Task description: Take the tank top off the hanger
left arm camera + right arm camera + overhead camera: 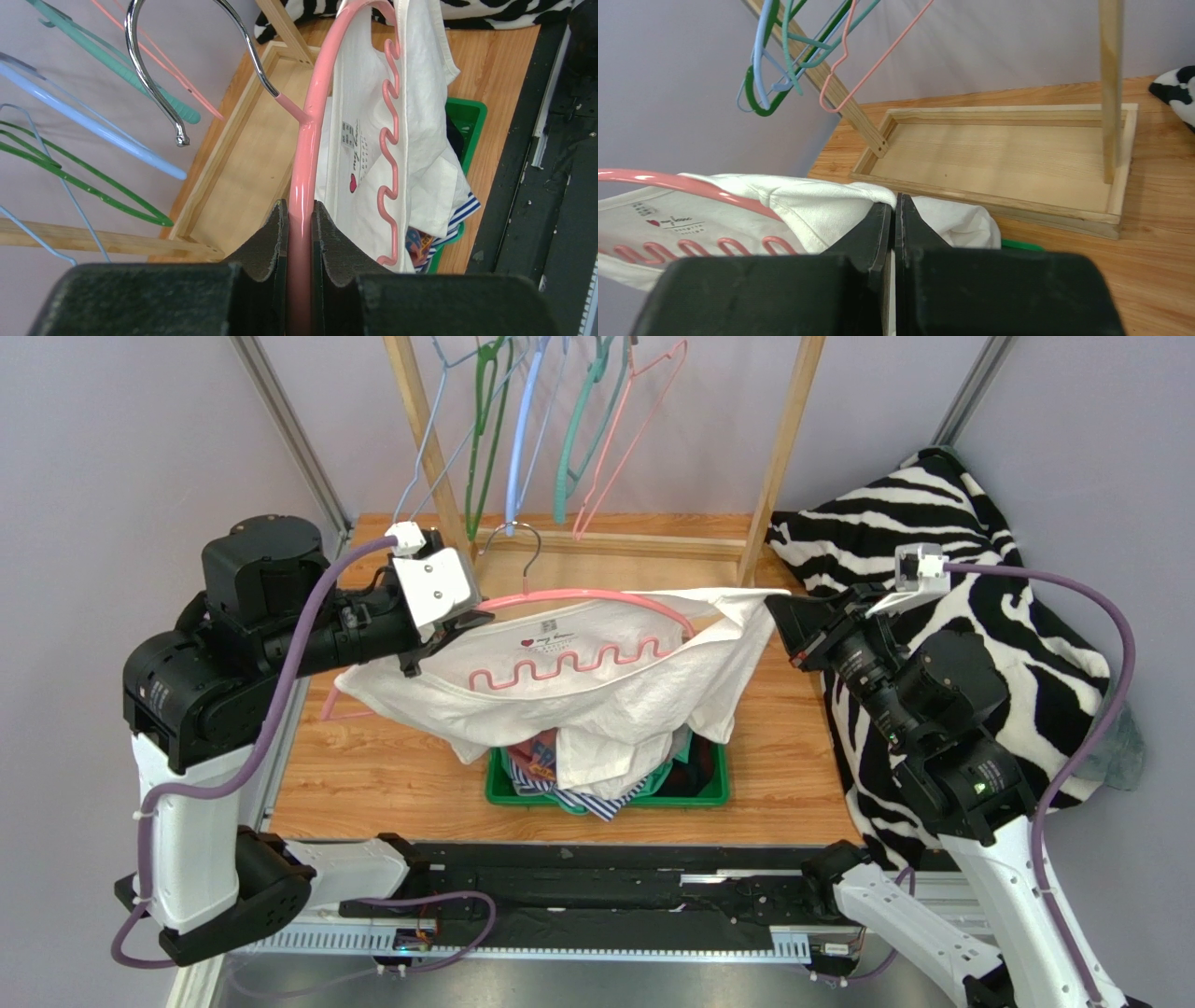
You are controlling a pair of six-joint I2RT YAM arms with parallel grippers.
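A white tank top (589, 679) hangs stretched over a pink hanger (582, 597) with a wavy lower bar and a chrome hook (151, 77), held above the table. My left gripper (300, 210) is shut on the hanger's pink rod just left of the hook, also seen from above (463, 623). My right gripper (894, 203) is shut on a fold of the tank top's white cloth (829, 203) at its right edge, at the garment's right corner in the top view (780, 616). The cloth sags between both arms.
A green basket (709, 791) of clothes sits under the tank top. Behind stands a wooden rack (779, 462) with several coloured hangers (526, 420) and a tray base (997, 157). A zebra-print cloth (982, 602) lies at the right.
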